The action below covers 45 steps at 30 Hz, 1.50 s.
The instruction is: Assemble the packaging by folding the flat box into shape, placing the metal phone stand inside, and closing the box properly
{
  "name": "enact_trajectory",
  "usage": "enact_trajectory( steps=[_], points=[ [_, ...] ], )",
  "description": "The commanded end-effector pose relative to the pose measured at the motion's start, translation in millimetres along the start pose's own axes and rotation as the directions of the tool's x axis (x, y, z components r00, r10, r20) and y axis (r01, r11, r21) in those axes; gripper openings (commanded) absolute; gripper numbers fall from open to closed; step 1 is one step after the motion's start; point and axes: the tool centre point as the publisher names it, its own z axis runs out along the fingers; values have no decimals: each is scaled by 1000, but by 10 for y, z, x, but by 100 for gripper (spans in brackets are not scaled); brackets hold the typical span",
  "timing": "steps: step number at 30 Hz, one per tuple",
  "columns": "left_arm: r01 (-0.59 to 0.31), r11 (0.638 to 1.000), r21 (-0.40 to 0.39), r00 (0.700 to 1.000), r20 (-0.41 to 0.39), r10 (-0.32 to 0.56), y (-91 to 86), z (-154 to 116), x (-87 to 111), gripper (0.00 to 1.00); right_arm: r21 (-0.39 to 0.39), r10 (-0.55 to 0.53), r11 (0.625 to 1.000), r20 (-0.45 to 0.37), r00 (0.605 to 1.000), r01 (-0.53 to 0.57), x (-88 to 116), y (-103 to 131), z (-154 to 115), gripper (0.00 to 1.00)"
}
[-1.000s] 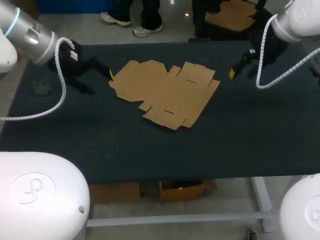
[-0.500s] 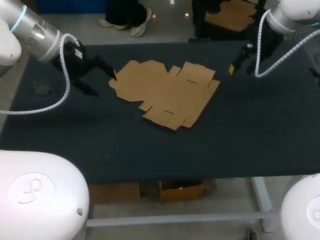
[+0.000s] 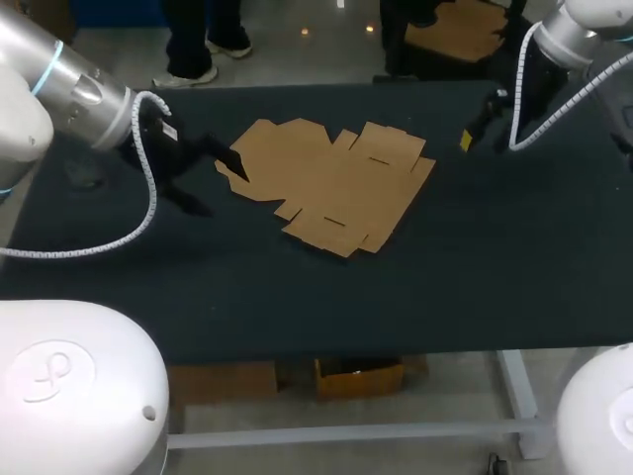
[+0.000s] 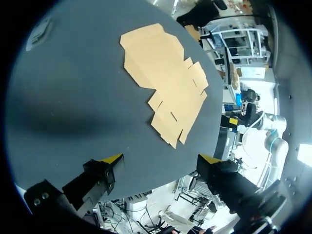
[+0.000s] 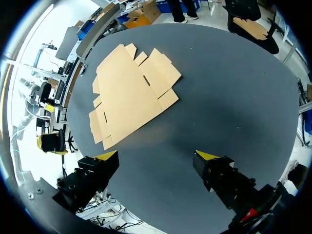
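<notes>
Left wrist: left gripper [image 4: 161, 158] open, flat box [image 4: 165, 83] ahead. Right wrist: right gripper [image 5: 157, 155] open, box ahead. Head: box mid-frame on worktop [image 3: 297, 287], left gripper beside its left edge; a nudge could slide it.

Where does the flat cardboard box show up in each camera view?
Head view: flat box lying mid-table.
Left wrist view: flat box ahead of the left gripper.
Right wrist view: flat box ahead of the right gripper.
Shared landmark: the dark table under it.
</notes>
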Motion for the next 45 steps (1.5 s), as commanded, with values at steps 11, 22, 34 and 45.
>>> enact_trajectory(
  steps=[11, 22, 34, 45],
  points=[
    [38, 993, 112, 999, 19, -40, 230, 263, 48, 100, -4, -1, 1000, 3, 1000, 1, 13, -20, -7, 100],
    [38, 993, 112, 999, 19, -40, 230, 263, 48, 100, -4, -1, 1000, 3, 1000, 1, 13, -20, -7, 100],
    [87, 986, 143, 996, -10, -86, 222, 313, -31, 100, -4, -1, 1000, 3, 1000, 1, 13, -20, -7, 100],
    [86, 988, 127, 995, -56, -79, 263, 558, -168, 100, -4, -1, 1000, 3, 1000, 1, 13, -20, -7, 100]
  ],
)
